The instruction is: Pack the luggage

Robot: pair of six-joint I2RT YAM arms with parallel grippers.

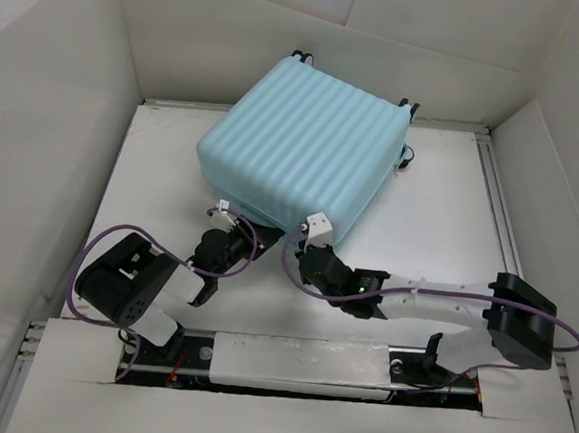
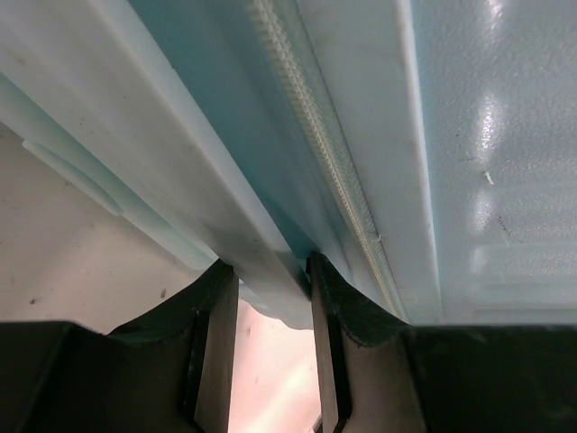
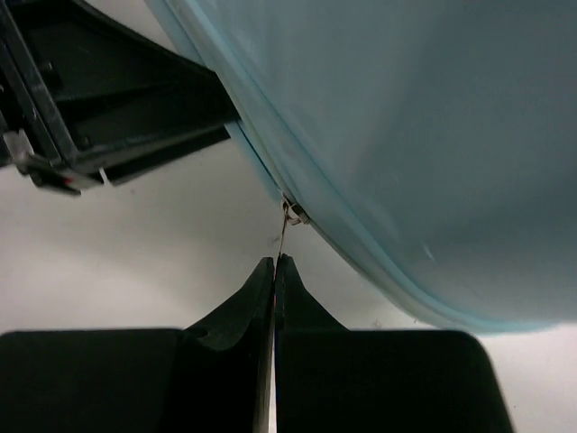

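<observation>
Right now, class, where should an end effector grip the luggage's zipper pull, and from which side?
Pinch the pull tab hanging off the luggage's near seam, approaching low from the near side: it sticks clear of the shell, where the right end effector is shut on it.

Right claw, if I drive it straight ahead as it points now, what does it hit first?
The zipper slider on the luggage seam, just ahead; its thin pull tab seems pinched in the right claw. Depth is unclear.

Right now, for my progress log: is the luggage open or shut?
Shut: the luggage lies flat, shells together, no lining showing. The right claw pinches the zip pull; how far it is zipped, cannot tell.
</observation>
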